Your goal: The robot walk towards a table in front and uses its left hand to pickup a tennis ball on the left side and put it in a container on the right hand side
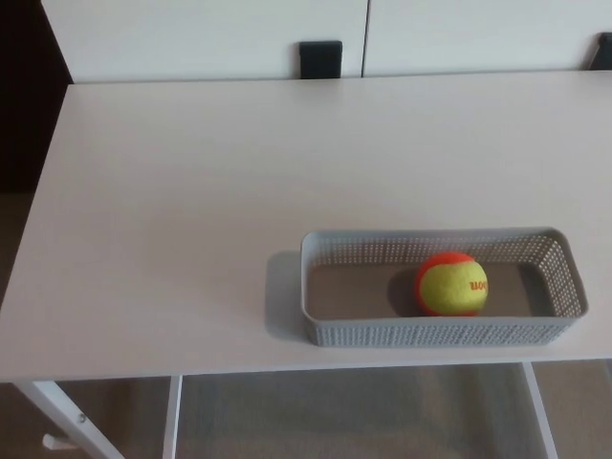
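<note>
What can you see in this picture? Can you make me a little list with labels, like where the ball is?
ball: yellow and orange tennis ball, lying inside the basket, near its middle
container: grey perforated plastic basket, at the table's front right
table: white rectangular table
hands: left hand and right hand both out of view
task state: ball already in the container

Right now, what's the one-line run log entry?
tennis ball in grey basket | basket on white table, front right | hands out of view | placement looks done
</note>
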### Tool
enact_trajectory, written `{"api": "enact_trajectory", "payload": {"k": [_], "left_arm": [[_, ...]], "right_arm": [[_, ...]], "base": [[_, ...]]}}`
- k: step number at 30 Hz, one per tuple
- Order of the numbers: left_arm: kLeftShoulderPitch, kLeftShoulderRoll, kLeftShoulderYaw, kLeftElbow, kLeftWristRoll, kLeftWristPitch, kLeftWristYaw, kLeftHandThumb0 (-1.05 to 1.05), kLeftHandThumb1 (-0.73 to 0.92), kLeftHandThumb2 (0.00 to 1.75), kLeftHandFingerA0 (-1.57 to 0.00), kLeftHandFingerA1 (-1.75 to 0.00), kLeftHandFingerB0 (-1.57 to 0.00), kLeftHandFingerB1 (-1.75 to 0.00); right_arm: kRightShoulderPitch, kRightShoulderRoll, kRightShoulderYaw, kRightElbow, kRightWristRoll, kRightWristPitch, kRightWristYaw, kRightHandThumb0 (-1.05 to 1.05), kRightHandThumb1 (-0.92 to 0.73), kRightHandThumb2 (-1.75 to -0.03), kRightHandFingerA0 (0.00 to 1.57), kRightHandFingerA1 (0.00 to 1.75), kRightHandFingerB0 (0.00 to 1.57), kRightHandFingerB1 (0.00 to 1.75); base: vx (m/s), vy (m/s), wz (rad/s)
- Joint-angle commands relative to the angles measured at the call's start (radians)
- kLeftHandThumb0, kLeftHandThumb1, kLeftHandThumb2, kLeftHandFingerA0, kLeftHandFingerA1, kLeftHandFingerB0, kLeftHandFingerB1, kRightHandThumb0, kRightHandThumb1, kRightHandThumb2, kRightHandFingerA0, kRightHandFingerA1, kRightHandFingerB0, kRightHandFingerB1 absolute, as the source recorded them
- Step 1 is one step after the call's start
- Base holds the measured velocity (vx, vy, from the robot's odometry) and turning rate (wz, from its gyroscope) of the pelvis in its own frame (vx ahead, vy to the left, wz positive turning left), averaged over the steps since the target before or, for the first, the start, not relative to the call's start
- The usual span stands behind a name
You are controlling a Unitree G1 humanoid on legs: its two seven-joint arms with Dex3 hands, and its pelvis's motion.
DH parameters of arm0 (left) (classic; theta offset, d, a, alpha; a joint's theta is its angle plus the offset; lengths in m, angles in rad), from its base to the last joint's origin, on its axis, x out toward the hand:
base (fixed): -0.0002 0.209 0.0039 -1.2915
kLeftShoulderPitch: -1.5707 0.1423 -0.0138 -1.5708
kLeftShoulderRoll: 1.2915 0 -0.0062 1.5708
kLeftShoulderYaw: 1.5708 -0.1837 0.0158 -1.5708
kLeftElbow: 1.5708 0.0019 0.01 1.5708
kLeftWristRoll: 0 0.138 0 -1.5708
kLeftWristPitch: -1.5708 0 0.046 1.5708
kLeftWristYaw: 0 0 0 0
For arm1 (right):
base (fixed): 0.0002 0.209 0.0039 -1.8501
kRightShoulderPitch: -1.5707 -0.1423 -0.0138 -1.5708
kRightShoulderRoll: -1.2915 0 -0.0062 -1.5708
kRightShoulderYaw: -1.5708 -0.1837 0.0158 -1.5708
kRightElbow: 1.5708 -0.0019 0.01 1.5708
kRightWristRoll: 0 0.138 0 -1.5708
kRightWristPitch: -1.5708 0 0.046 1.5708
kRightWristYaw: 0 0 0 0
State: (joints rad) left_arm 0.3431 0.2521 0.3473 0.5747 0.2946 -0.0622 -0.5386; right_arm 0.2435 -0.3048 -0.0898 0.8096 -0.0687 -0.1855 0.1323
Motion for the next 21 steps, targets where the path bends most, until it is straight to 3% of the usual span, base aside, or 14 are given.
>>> {"api": "enact_trajectory", "payload": {"k": [1,2,3,4,5,6,7,8,9,11,15,16,17,21], "left_arm": [[-0.157,0.047,-0.095,0.38,0.044,-0.128,0.235,-0.59,0.57,0.59,-0.14,-0.37,-0.09,-0.23],[-0.162,0.053,-0.098,0.387,0.04,-0.134,0.238,-0.59,0.57,0.59,-0.14,-0.37,-0.09,-0.23],[-0.169,0.053,-0.084,0.399,0.013,-0.128,0.227,-0.64,0.45,0.76,-0.11,-0.45,-0.05,-0.3],[-0.174,0.055,-0.081,0.414,-0.001,-0.135,0.225,-0.34,0.36,0.92,-0.01,-0.5,0.0,-0.49],[-0.178,0.057,-0.086,0.429,-0.005,-0.15,0.23,-0.34,0.36,0.92,-0.01,-0.5,0.0,-0.49],[-0.184,0.06,-0.096,0.446,-0.008,-0.159,0.236,-0.66,0.45,0.75,-0.1,-0.44,-0.06,-0.31],[-0.189,0.062,-0.102,0.457,-0.01,-0.166,0.24,-0.66,0.45,0.75,-0.1,-0.44,-0.06,-0.31],[-0.193,0.068,-0.125,0.471,0.001,-0.186,0.245,-0.6,0.59,0.64,-0.14,-0.37,-0.09,-0.25],[-0.195,0.069,-0.133,0.48,-0.005,-0.196,0.248,-0.6,0.41,0.78,-0.06,-0.44,0.0,-0.33],[-0.198,0.066,-0.147,0.493,-0.017,-0.212,0.252,-0.56,0.39,0.79,-0.09,-0.47,0.0,-0.37],[-0.209,0.071,-0.18,0.525,-0.026,-0.256,0.265,-0.57,0.39,0.79,-0.09,-0.48,0.0,-0.35],[-0.209,0.07,-0.184,0.528,-0.033,-0.261,0.262,-0.55,0.58,0.58,-0.14,-0.35,-0.08,-0.26],[-0.21,0.069,-0.185,0.533,-0.043,-0.264,0.26,-0.57,0.48,0.72,-0.07,-0.42,-0.07,-0.31],[-0.215,0.073,-0.199,0.546,-0.048,-0.275,0.272,-0.59,0.46,0.74,-0.08,-0.43,-0.06,-0.32]], "right_arm": [[-0.028,0.004,-0.039,0.017,0.053,-0.017,0.02,-0.48,-0.54,-0.56,0.52,0.46,0.44,0.4],[-0.028,0.004,-0.039,0.009,0.052,-0.014,0.019,-0.48,-0.54,-0.56,0.52,0.46,0.44,0.4],[-0.026,0.006,-0.046,0.003,0.062,-0.018,0.026,-0.48,-0.53,-0.55,0.52,0.48,0.44,0.42],[-0.023,0.005,-0.048,-0.003,0.064,-0.018,0.027,-0.49,-0.54,-0.56,0.53,0.47,0.44,0.41],[-0.021,0.004,-0.047,-0.008,0.06,-0.016,0.025,-0.49,-0.54,-0.56,0.53,0.47,0.44,0.41],[-0.02,0.002,-0.044,-0.009,0.049,-0.015,0.016,-0.49,-0.54,-0.56,0.54,0.46,0.44,0.41],[-0.02,0.001,-0.043,-0.009,0.045,-0.015,0.013,-0.49,-0.54,-0.56,0.54,0.46,0.44,0.41],[-0.022,-0.003,-0.04,0.0,0.037,-0.024,0.012,-0.51,-0.55,-0.56,0.53,0.46,0.43,0.4],[-0.022,-0.003,-0.04,-0.004,0.038,-0.022,0.014,-0.49,-0.55,-0.56,0.53,0.46,0.43,0.4],[-0.02,-0.003,-0.043,-0.021,0.04,-0.012,0.016,-0.49,-0.54,-0.56,0.54,0.46,0.44,0.4],[-0.03,-0.009,-0.04,-0.003,0.033,-0.035,0.021,-0.5,-0.55,-0.56,0.54,0.47,0.44,0.4],[-0.035,-0.007,-0.044,0.006,0.038,-0.035,0.022,-0.48,-0.54,-0.56,0.54,0.48,0.45,0.41],[-0.038,-0.007,-0.047,0.013,0.04,-0.037,0.021,-0.47,-0.53,-0.55,0.55,0.48,0.45,0.41],[-0.035,-0.01,-0.042,0.011,0.03,-0.05,0.014,-0.47,-0.54,-0.56,0.56,0.49,0.45,0.42]], "base": [[0.0,0.0,0.0],[0.0,0.0,0.0],[0.0,0.0,0.0],[0.0,0.0,0.0],[0.0,0.0,0.0],[0.0,0.0,0.0],[0.0,0.0,0.0],[0.0,0.0,0.0],[0.0,0.0,0.0],[0.0,0.0,0.0],[0.0,0.0,0.0],[0.0,0.0,0.0],[0.0,0.0,0.0],[0.0,0.0,0.0]]}}
